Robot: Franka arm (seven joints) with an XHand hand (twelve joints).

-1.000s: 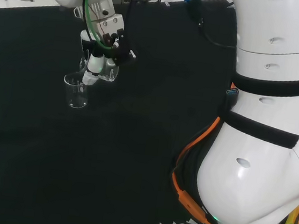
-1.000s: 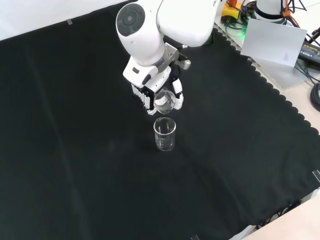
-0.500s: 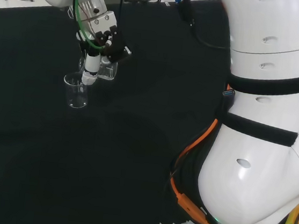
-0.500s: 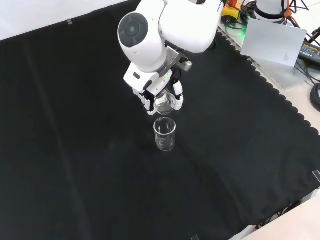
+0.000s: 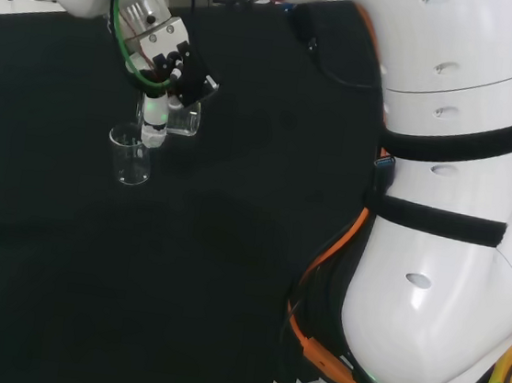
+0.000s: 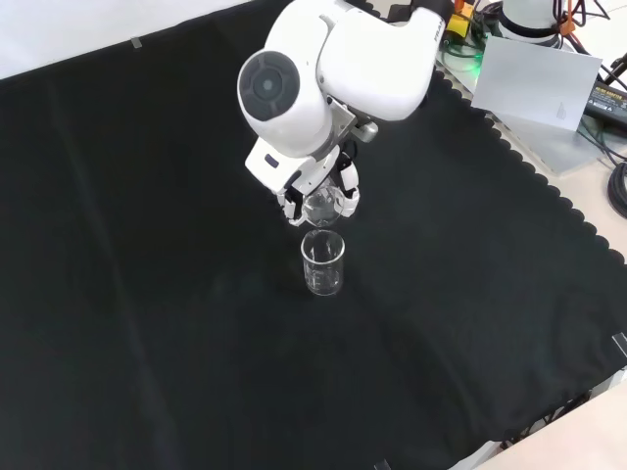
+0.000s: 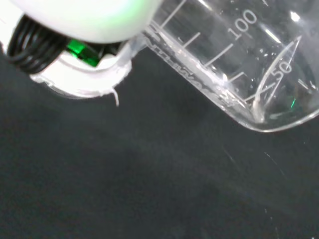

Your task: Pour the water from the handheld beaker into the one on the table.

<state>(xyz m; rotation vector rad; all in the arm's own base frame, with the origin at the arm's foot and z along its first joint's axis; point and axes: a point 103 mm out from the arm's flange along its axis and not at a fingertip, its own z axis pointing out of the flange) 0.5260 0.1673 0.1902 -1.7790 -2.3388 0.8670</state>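
While the hand's (image 6: 315, 188) fingers curl round one tilted beaker (image 6: 321, 207), one upright beaker (image 6: 322, 263) below, black cloth (image 6: 147, 294).

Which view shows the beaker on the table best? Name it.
The front view: the table beaker stands whole and unobstructed on the cloth, just below the hand. The head view shows it smaller, to the left. The wrist view gives no sight of it that I can make out.

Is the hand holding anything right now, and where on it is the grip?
Yes: the hand holds a clear beaker, fingers curled round its side wall, just above the standing beaker.
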